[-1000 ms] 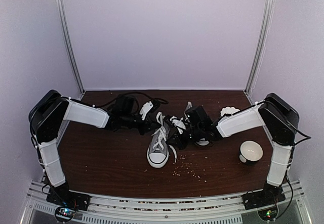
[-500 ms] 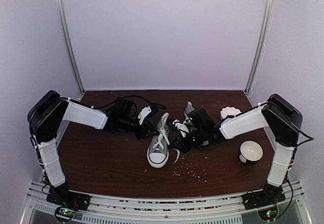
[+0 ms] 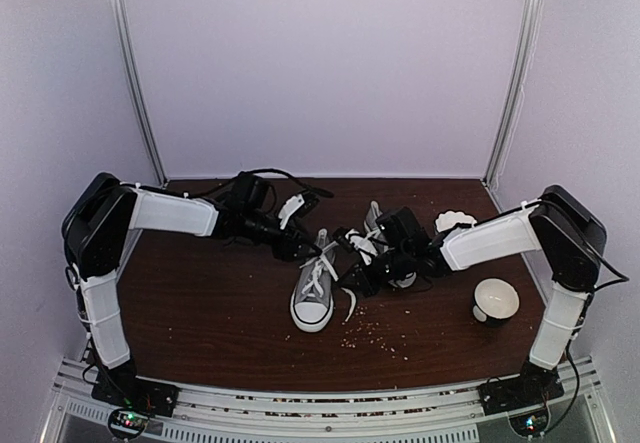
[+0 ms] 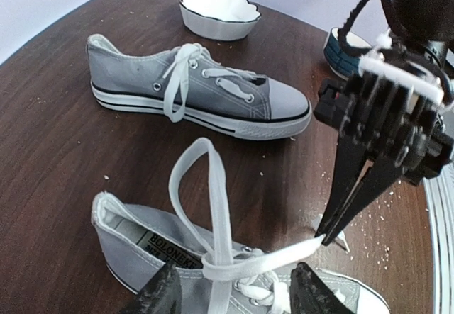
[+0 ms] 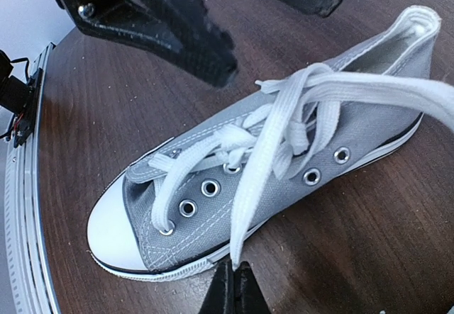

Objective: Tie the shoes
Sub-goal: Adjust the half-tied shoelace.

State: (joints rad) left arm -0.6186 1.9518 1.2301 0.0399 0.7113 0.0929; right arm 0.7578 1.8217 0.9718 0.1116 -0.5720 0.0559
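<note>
One grey shoe [image 3: 312, 301] with a white toe cap lies mid-table, toe toward me. Its white lace [image 4: 207, 200] stands in a loop above the tongue, crossed by a second strand. My left gripper [image 4: 237, 296] is open over the shoe's collar, the loop between its fingers [image 4: 159, 294] and touching neither. My right gripper [image 5: 234, 277] is shut on the end of the lace [image 5: 259, 179], pulled out sideways from the shoe [image 5: 213, 208]. The other shoe [image 4: 191, 91] lies on its sole farther back, laced, its ends loose. From above, my right arm partly covers it [image 3: 373, 221].
A white scalloped bowl [image 3: 455, 221] sits at the back right. A dark cup with a white rim [image 3: 495, 300] stands right of the shoes. Crumbs [image 3: 375, 335] are scattered in front of the near shoe. Purple walls close in the table.
My left gripper has opened and let go of the lace loop, and its arm has barely moved. My right gripper has stayed shut on the lace end and shifted slightly right.
</note>
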